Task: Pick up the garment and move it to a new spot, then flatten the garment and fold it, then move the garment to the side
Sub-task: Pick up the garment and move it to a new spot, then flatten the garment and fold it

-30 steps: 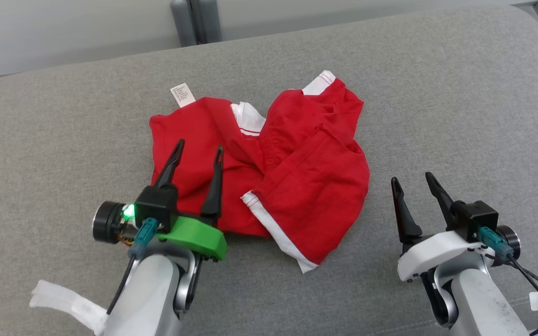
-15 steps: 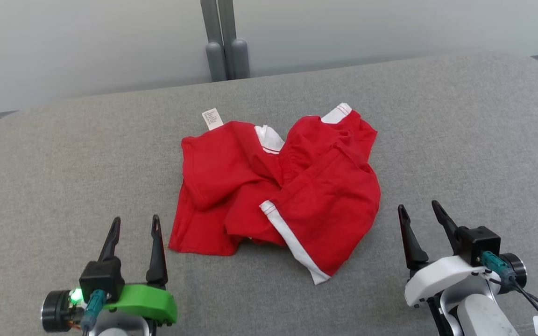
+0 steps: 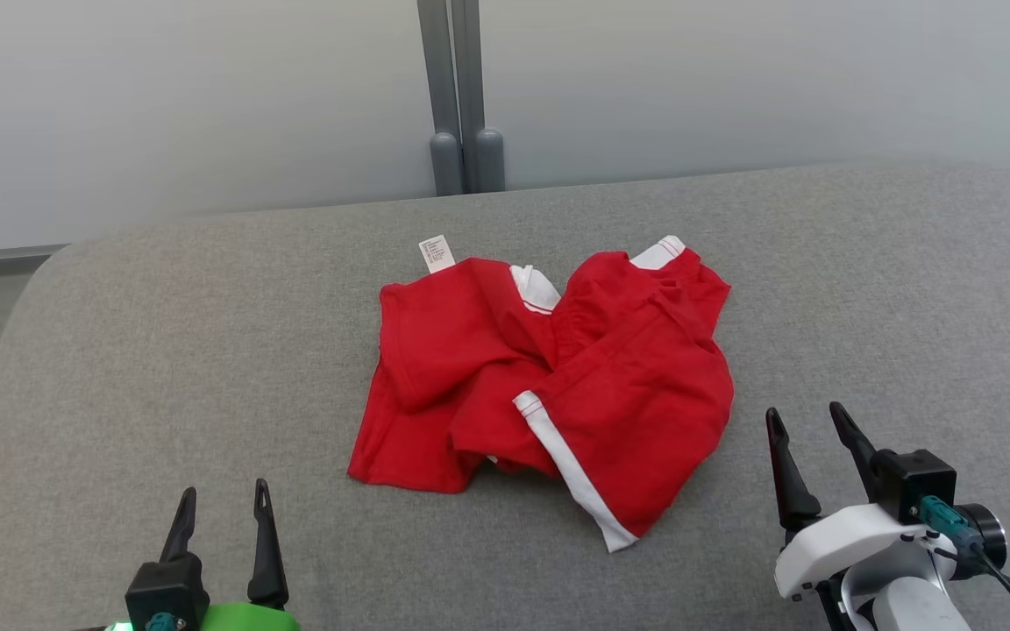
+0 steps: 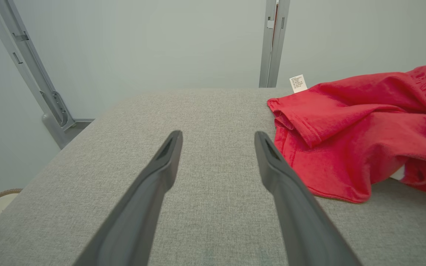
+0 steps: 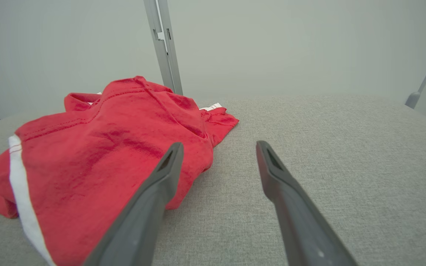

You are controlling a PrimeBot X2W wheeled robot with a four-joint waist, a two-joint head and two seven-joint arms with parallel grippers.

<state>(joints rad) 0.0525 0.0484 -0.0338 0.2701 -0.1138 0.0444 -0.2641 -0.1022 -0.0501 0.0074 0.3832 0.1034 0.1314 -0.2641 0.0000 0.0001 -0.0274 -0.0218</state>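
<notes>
One garment lies crumpled about the middle of the table, whose top is padded in grey woven fabric with a fine even grain and rounded corners. The garment is soft red knit, bunched into overlapping folds with stitched hems. White trim shows in three places: a long band down the near flap, a short piece at the far right corner, and a patch at the top centre, some of it carrying thin red stripes. One small white printed label sticks out from its far left edge and also stands upright in the left wrist view. The left jaws sit at the near left, their two slim, dark, tapering fingers spread apart over bare fabric with nothing between them, and the garment lies just beside them. The right jaws sit at the near right, their two fingers likewise parted and empty, near the garment's right edge. Behind the table two grey round-ended posts rise side by side against a pale, smooth wall.
</notes>
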